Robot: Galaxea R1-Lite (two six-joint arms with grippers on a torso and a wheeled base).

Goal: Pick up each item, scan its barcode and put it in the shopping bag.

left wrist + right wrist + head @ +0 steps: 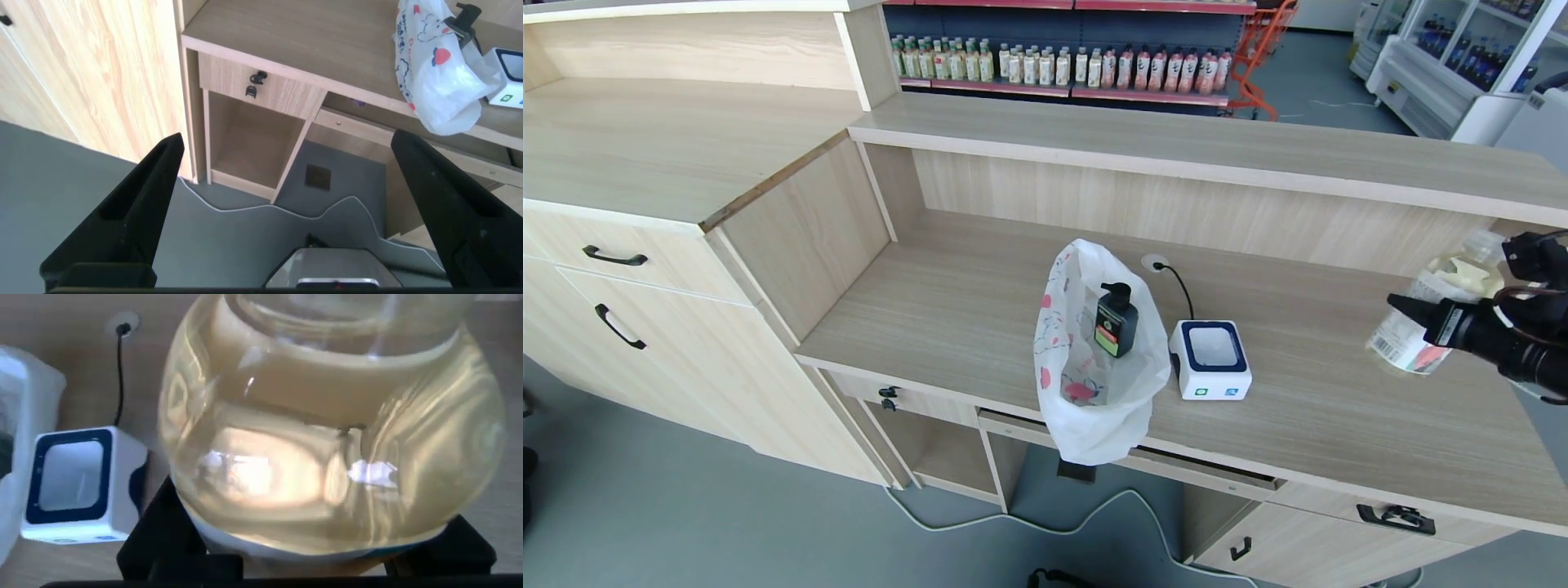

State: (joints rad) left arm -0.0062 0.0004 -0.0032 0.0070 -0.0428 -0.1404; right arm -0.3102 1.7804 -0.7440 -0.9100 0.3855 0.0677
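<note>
Right wrist view: clear bottle (335, 433) of pale liquid, probably rather heavy, smooth and slippery, slightly squeezable; best gripped around the mid body. Clamped by the right gripper (1454, 327), jaws closed on its sides, over the desk (980, 310), well apart from scanner (1210, 358) and shopping bag (1086, 408). Left gripper (286, 204): jaws spread wide, holding nothing.

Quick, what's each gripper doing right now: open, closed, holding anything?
Left gripper: open, nothing between its fingers.
Right gripper: closed on the clear bottle of pale liquid.
</note>
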